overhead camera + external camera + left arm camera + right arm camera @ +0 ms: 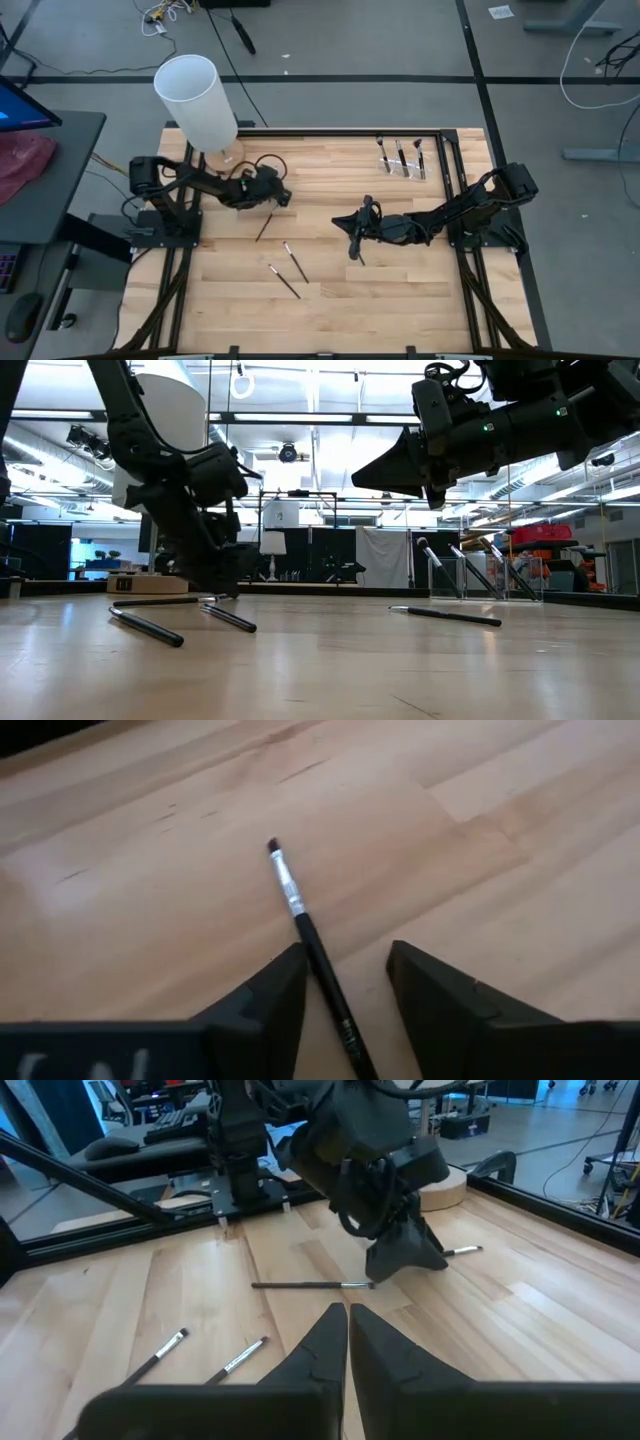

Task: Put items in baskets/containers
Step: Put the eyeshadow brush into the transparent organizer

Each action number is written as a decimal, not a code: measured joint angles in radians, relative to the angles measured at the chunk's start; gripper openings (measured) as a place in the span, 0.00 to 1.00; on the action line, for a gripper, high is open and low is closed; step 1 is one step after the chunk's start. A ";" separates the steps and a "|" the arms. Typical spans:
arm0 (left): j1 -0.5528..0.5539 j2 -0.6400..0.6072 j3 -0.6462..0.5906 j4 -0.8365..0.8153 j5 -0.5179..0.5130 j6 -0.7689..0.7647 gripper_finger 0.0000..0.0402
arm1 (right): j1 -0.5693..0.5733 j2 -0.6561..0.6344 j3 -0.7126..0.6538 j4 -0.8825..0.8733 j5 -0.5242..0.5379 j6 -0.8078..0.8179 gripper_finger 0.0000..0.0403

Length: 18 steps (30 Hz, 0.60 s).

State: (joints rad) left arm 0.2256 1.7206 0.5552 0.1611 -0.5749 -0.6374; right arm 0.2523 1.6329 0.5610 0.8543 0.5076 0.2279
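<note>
Several thin dark makeup brushes lie flat on the wooden table. One brush (300,920) lies between the open fingers of my left gripper (347,955), which is low over the table (270,192), and runs on under it. Whether a finger touches it I cannot tell. Two more brushes (295,262) (283,282) lie nearer the near edge. My right gripper (355,238) hangs shut above mid-table (385,465) with nothing between its fingers (347,1325); a brush (445,616) lies below it. The clear holder (403,160) stands near the far right with three brushes leaning in it.
A tall white cylinder (197,100) on a round wooden base stands at the far left corner, just behind the left arm. Dark frame rails run along the table's left and right sides. Bare wood stretches between the near brushes and the near edge.
</note>
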 joint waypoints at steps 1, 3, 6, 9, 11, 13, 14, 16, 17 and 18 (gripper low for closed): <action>0.000 0.000 -0.001 0.002 0.019 0.015 0.36 | 0.000 0.000 0.000 0.000 0.000 -0.001 0.05; -0.003 0.003 -0.002 0.006 0.053 0.028 0.30 | 0.000 0.000 0.000 -0.001 0.000 -0.001 0.05; -0.017 0.007 -0.002 0.007 0.057 0.054 0.21 | 0.000 0.000 0.000 -0.001 0.000 -0.001 0.05; -0.030 0.008 -0.002 0.015 0.062 0.098 0.12 | 0.000 0.000 0.000 -0.002 0.000 -0.001 0.05; -0.039 0.008 -0.003 0.015 0.061 0.119 0.06 | 0.000 0.000 0.000 -0.002 0.000 -0.001 0.05; -0.047 0.008 -0.003 0.015 0.059 0.145 0.03 | 0.000 0.000 0.000 -0.003 -0.002 -0.001 0.05; -0.050 0.008 -0.003 0.015 0.059 0.156 0.03 | 0.000 0.000 0.000 -0.003 -0.002 -0.001 0.05; -0.054 0.008 -0.003 0.015 0.064 0.163 0.03 | 0.000 0.000 0.000 -0.003 -0.002 -0.001 0.05; -0.054 0.008 -0.003 0.016 0.070 0.163 0.02 | 0.000 0.000 0.000 -0.003 -0.002 -0.001 0.05; -0.054 0.008 -0.003 0.016 0.076 0.164 0.02 | 0.000 0.000 0.000 -0.003 -0.003 -0.001 0.05</action>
State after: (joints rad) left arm 0.1719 1.7288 0.5518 0.1774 -0.4987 -0.4739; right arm 0.2523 1.6329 0.5610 0.8513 0.5049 0.2268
